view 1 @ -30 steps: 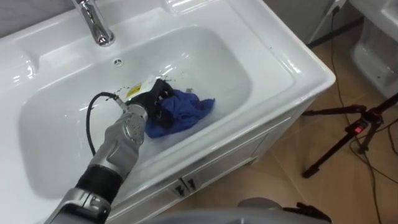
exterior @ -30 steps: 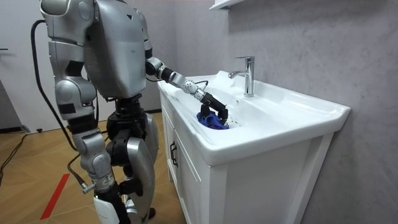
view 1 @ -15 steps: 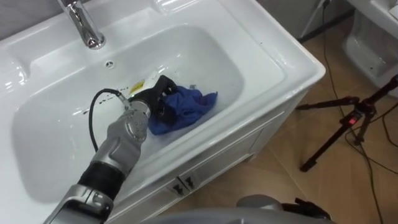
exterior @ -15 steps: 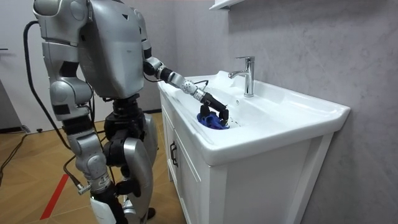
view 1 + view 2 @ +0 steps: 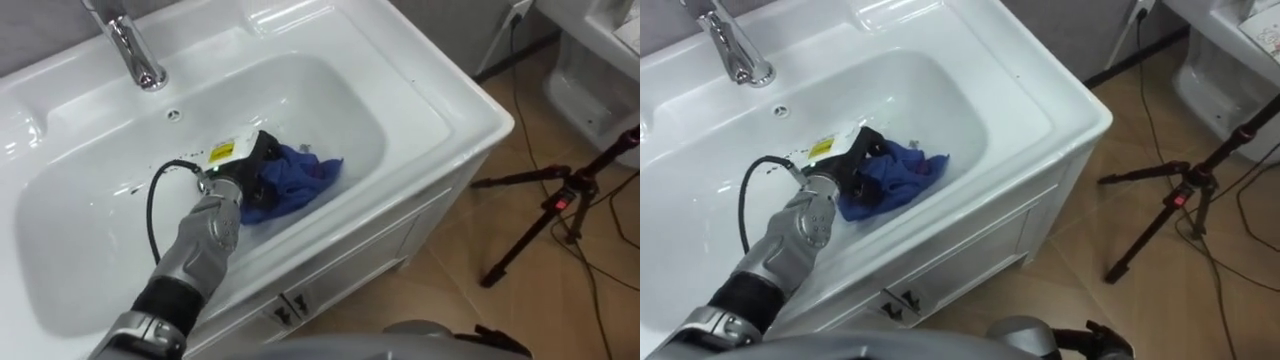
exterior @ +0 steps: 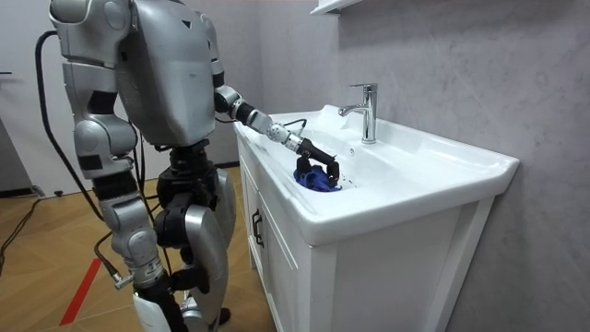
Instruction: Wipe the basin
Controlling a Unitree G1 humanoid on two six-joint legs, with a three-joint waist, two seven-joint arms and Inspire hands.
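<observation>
A white basin [image 5: 90,230] is set in a white vanity top. A crumpled blue cloth [image 5: 300,180] lies on the basin floor near its front wall. My left hand [image 5: 250,165] reaches in from the lower left, its dark fingers curled into the cloth's left side and pressing it down. In the room view I stand at the vanity's front with the left arm stretched over the rim to the cloth [image 6: 313,178]. My right arm [image 6: 115,203] hangs at my side.
A chrome faucet [image 5: 130,50] stands behind the basin, with an overflow hole [image 5: 174,115] below it. Cabinet doors [image 5: 330,280] are under the front edge. A black tripod [image 5: 560,200] and a white toilet [image 5: 590,90] stand on the wooden floor to the right.
The eye view has shifted a little. My left hand has edged slightly to the right along the basin floor, keeping hold of the cloth. My body has shifted slightly in the room view.
</observation>
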